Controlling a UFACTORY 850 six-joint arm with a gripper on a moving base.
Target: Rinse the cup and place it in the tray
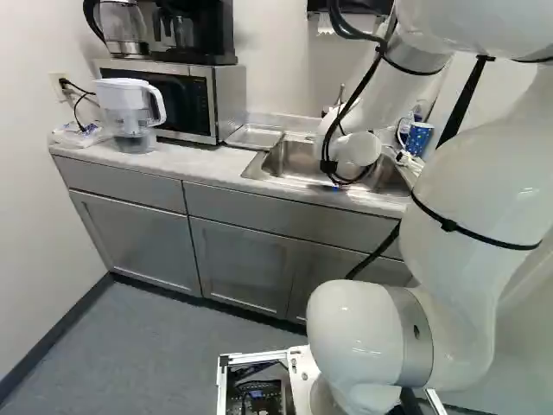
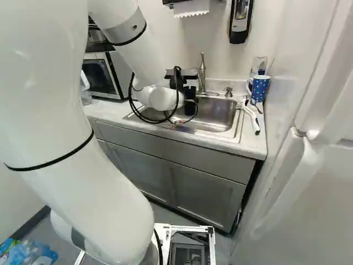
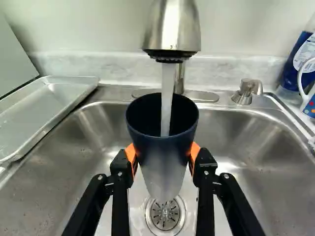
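In the right base view my gripper [image 2: 190, 94] is over the sink, mostly hidden by the wrist and cables. The wrist view shows the gripper [image 3: 162, 158] with its orange pads pressed to both sides of a dark blue cup [image 3: 162, 147], shut on it. The cup's mouth faces up beneath the faucet [image 3: 172, 29], and a stream of water [image 3: 168, 98] runs into it. Its lower part looks paler. The metal tray [image 3: 47, 110] lies beside the sink; it also shows in the left base view, the tray [image 1: 255, 137] standing next to the microwave.
The steel sink basin [image 3: 256, 147] surrounds the cup, its drain [image 3: 166, 215] below. A soap dispenser [image 3: 247, 91] stands by the faucet. A patterned blue mug [image 2: 260, 88] and a white-handled brush [image 2: 252, 118] are at the counter's far end. The microwave [image 1: 216, 102] and a pitcher [image 1: 130, 112] stand past the tray.
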